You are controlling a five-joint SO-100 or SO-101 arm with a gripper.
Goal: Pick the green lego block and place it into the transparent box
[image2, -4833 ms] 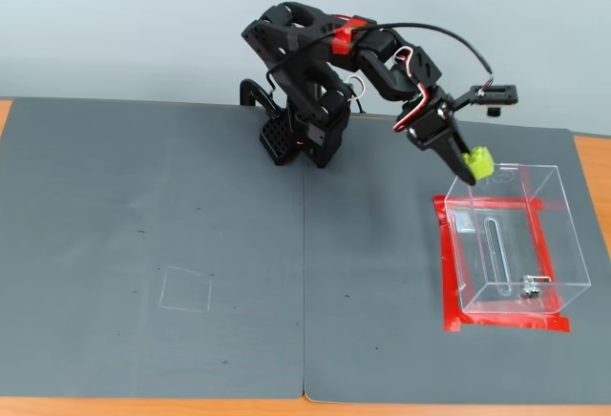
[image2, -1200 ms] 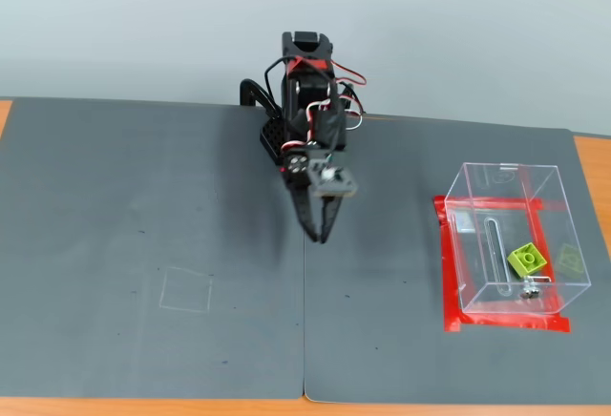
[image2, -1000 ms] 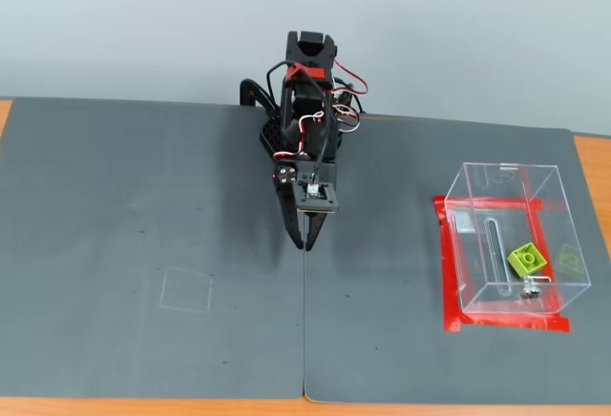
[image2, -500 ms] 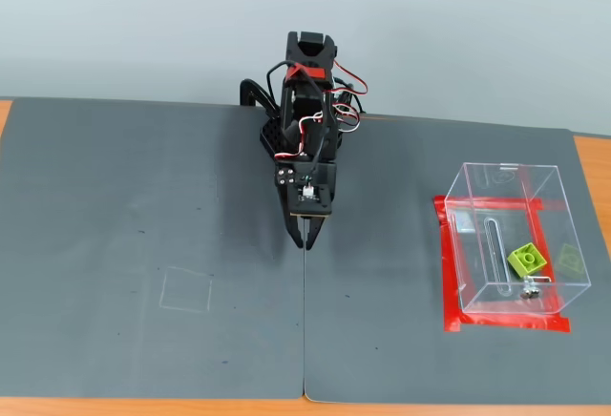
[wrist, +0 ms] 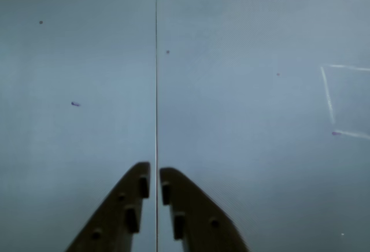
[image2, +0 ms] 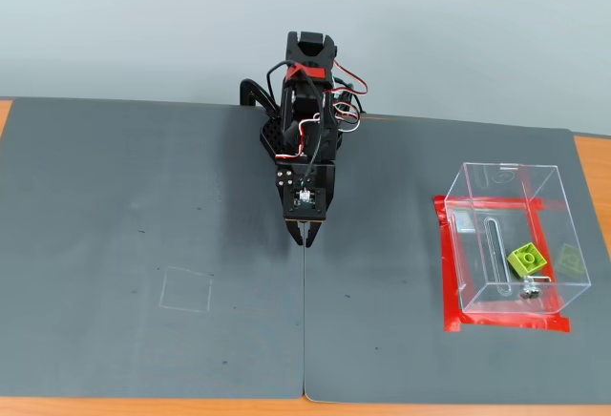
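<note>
In the wrist view the gripper [wrist: 155, 174] shows its two fingers pressed nearly together with nothing between them, hanging over bare grey mat [wrist: 243, 119] along the seam. In the fixed view the green lego block [image2: 527, 260] already lies inside the transparent box [image2: 511, 235] at the right, well apart from the arm [image2: 307, 120]. The placing step looks finished, so I judge no further move is called for beyond resting.

jaws' bases cut off; mat [image2: 143, 197] clipped
</note>
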